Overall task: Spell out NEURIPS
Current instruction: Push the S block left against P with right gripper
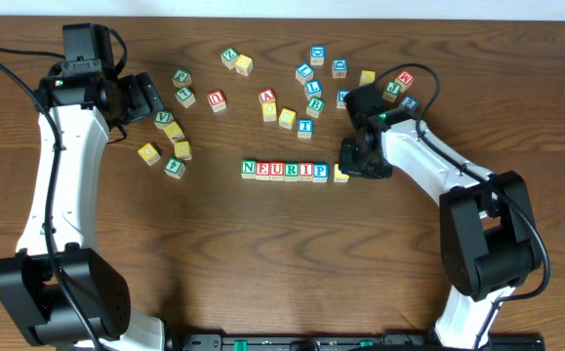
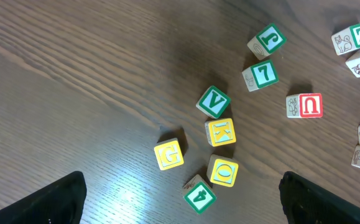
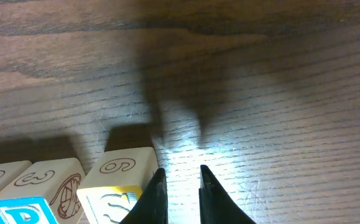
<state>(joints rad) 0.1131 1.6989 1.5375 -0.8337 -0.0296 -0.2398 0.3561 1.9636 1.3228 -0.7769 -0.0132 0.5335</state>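
Dark wood-grain table (image 1: 262, 263), shown from above and from both wrists. Six cubes stand in a row (image 1: 284, 171) near the middle, reading N, E, U, R, I, P from left to right. A yellow cube (image 1: 341, 175) lies just right of the P cube (image 1: 320, 172), slightly out of line. Its letter is not legible, but I judge it to be the S. What is left, I judge, is at most squaring up this last cube. My right gripper (image 3: 180, 186) is nearly closed and empty, one finger (image 3: 156, 199) just beside the yellow cube, perhaps touching it. My left gripper (image 1: 153, 97) hangs wide open, holding nothing, above spare cubes (image 2: 220, 132) on the left side.
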